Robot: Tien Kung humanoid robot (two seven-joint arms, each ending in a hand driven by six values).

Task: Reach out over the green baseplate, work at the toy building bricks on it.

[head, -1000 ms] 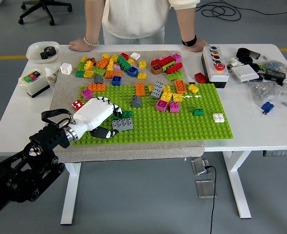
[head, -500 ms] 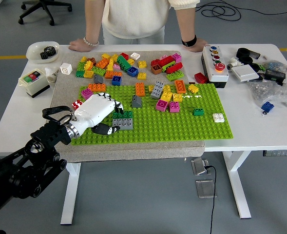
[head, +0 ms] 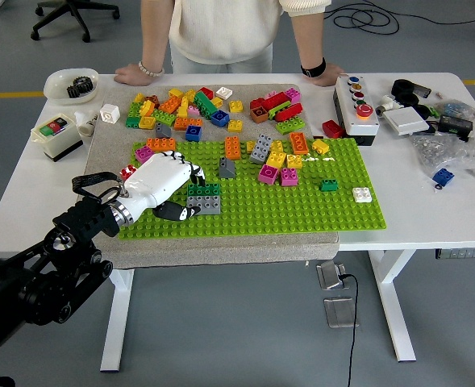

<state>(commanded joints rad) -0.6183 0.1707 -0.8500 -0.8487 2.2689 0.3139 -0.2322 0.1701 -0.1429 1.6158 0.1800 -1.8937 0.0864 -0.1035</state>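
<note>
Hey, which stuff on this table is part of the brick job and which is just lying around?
Job: left hand, green baseplate, grey-and-green brick stack, loose bricks.
Lying about: button box, white bowl, switch box, blue brick off the mat.

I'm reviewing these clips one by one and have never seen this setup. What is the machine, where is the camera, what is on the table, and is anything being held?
This is a humanoid robot with black arms and five-fingered hands. The single picture comes from a camera high on the robot's own side, looking down over a white table.

Only the left hand, white-shelled, is in view. It reaches in from the lower left over the green baseplate, fingers curled beside a grey and green brick stack. Whether it actually grips the stack cannot be told.

Loose coloured bricks lie on the baseplate and the grey mat behind it. A button box and small parts sit to the right.

A person stands at the far side, both hands resting on the table edge.
</note>
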